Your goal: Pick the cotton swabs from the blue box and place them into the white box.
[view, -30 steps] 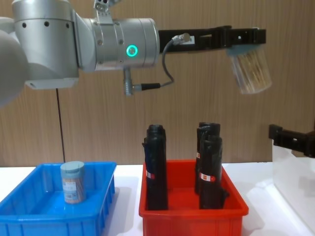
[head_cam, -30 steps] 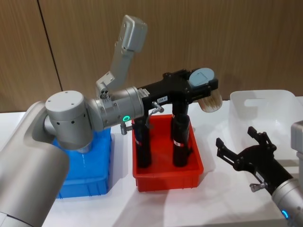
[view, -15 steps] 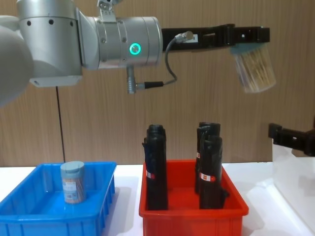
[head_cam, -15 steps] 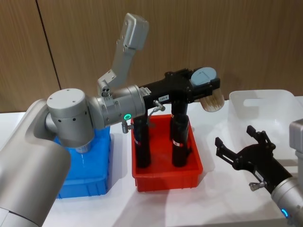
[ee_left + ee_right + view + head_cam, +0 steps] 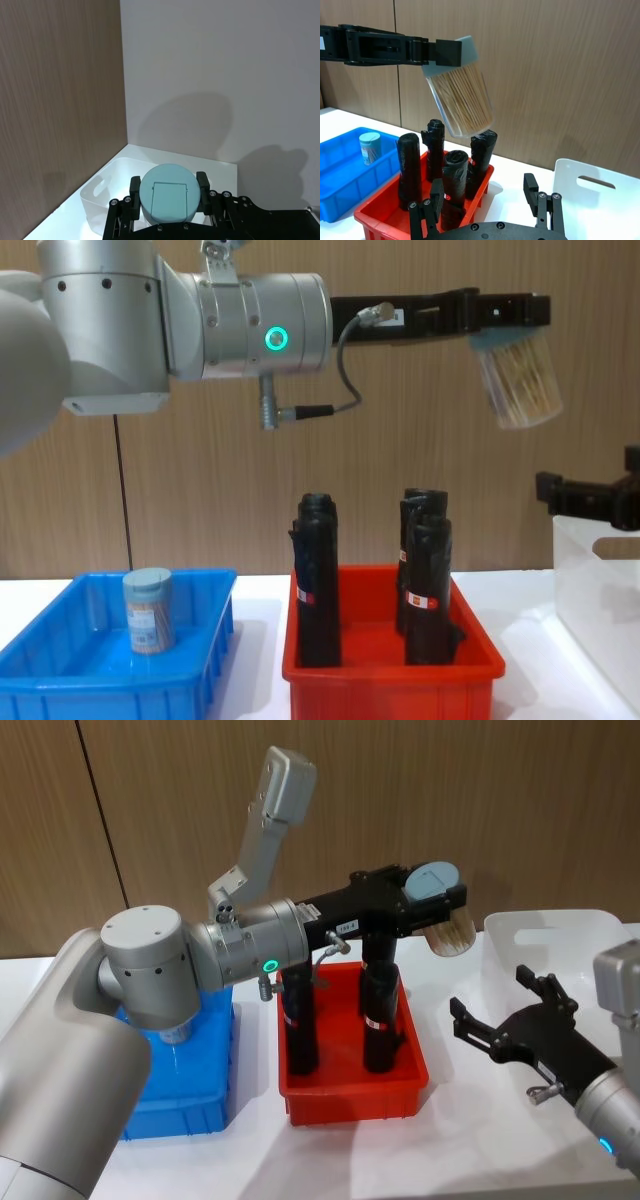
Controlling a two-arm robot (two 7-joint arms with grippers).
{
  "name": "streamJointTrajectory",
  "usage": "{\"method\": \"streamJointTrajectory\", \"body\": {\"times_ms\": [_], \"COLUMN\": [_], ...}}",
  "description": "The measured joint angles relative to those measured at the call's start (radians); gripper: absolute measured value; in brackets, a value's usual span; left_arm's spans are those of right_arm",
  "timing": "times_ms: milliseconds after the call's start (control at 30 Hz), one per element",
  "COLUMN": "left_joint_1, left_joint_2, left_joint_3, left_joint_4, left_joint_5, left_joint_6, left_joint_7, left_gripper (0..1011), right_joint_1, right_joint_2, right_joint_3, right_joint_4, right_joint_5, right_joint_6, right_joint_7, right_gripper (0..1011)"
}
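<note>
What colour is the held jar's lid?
Pale blue lid on swab jar; best in left wrist view.

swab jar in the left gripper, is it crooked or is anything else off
Yes: the cotton swab jar hangs tilted from the left gripper, fingers clamped on its lid, high above the gap between red bin and white box. Nothing spilled. The right gripper hovers open by that box.

2 cotton swab jars [image 5: 462,100], 4 blk rolls [image 5: 454,172], 1 ea. blue box [image 5: 340,202], red bin [image 5: 382,225], white box [image 5: 590,200].
</note>
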Motion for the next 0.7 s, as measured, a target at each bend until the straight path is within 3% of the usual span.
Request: {"method": "streamJointTrajectory", "body": {"times_ms": [367, 700], "left_joint_1": [-0.001, -0.002], "left_joint_2": [-0.001, -0.001], "left_joint_3": [0.000, 0.000], "left_joint_4": [0.001, 0.002], "left_joint_5": [0.000, 0.000], "left_joint_6": [0.000, 0.000], "left_joint_7": [-0.001, -0.002], "left_gripper": [671, 671], "right_joint_1": [0.049, 0.081], "right_joint_2": [-0.001, -0.008], "right_joint_3": [0.003, 0.005], "right_joint_4": [0.003, 0.007], "right_joint_5": [-0.043, -0.054], "right_joint_6": [0.053, 0.087], "right_joint_7": [0.046, 0.077], "right_gripper": [1002, 1002]}}
